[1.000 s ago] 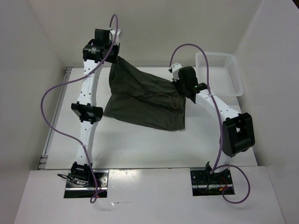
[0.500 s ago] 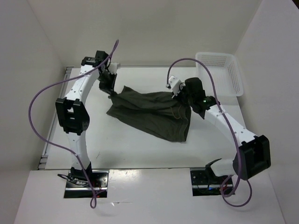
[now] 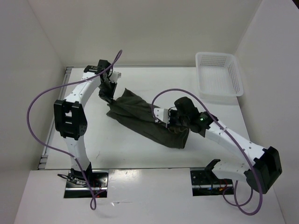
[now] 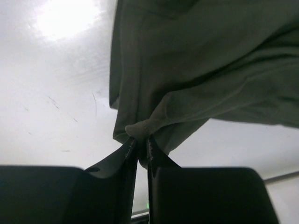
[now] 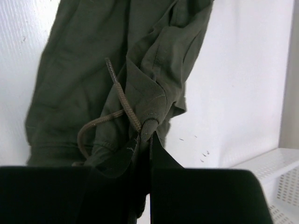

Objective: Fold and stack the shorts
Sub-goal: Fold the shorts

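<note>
Top external: dark olive-green shorts (image 3: 140, 114) stretched as a crumpled band across the white table (image 3: 140, 154), running diagonally from far left toward centre. Far-left end bunched at left gripper (image 3: 108, 96), near-right end bunched at right gripper (image 3: 171, 122). Middle lying on the tabletop in soft heavy folds. White plastic mesh basket (image 3: 219, 74) at far-right corner, well apart from the cloth.

Left wrist: left gripper (image 4: 142, 141) nearly closed, only a thin slit between the black fingers, small puckered nub of shorts (image 4: 210, 60) pinched at the tips. Rest of the cloth fanning up and right from the pinch; matte woven look, stitched hem along the left edge. Glossy, faintly scratched table (image 4: 56, 93) underneath.

Right wrist: right gripper (image 5: 145, 136) clamped on a folded waistband edge of the shorts (image 5: 93, 70), cloth wedged between the fingers. Thin braided drawstring (image 5: 122, 99) looping out just beside the tips, one end sticking up. Fabric hanging away from the jaws in long creases. Basket (image 5: 275, 177) corner at lower right, table (image 5: 243, 70) behind.
</note>
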